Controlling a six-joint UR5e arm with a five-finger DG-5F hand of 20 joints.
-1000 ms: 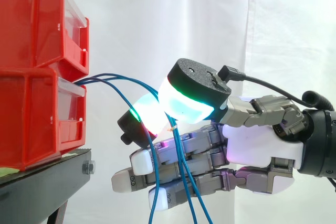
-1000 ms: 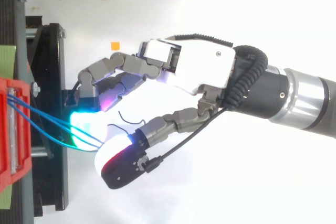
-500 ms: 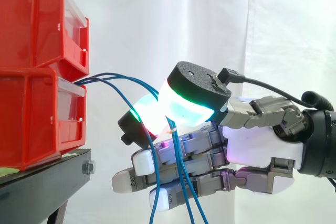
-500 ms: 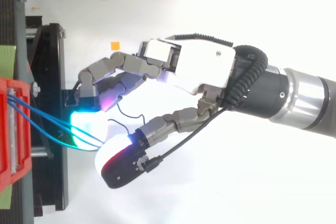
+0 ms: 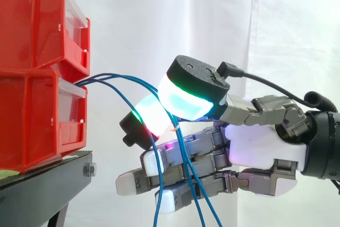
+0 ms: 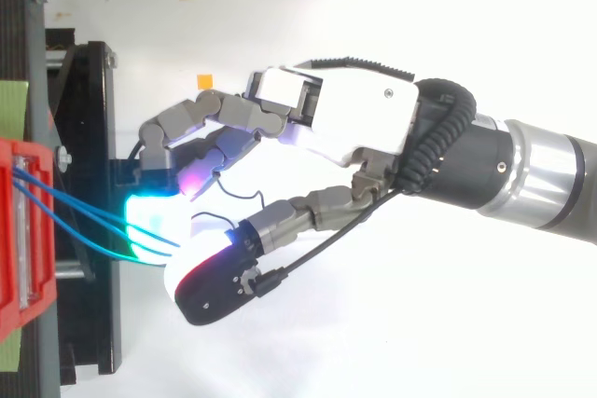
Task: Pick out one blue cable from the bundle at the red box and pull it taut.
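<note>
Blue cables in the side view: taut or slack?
Slack: the blue cables arc out of the red bin, pass between the robot hand's pinching pads and droop below.

My hand (image 5: 263,150): white palm, grey links. Pads (image 5: 186,102) glow cyan-green, backs black. Ahead of my fingertips: blue cables (image 5: 118,78), red bins (image 5: 32,94), black stand (image 5: 48,179). White curtain (image 5: 159,19) behind.

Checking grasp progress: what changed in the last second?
The hand closed a little. Its thumb pad shifted toward the red bins, tightening against the other glowing pad on the blue cables. The lower fingers drew back slightly. Cables and bins stayed put.
</note>
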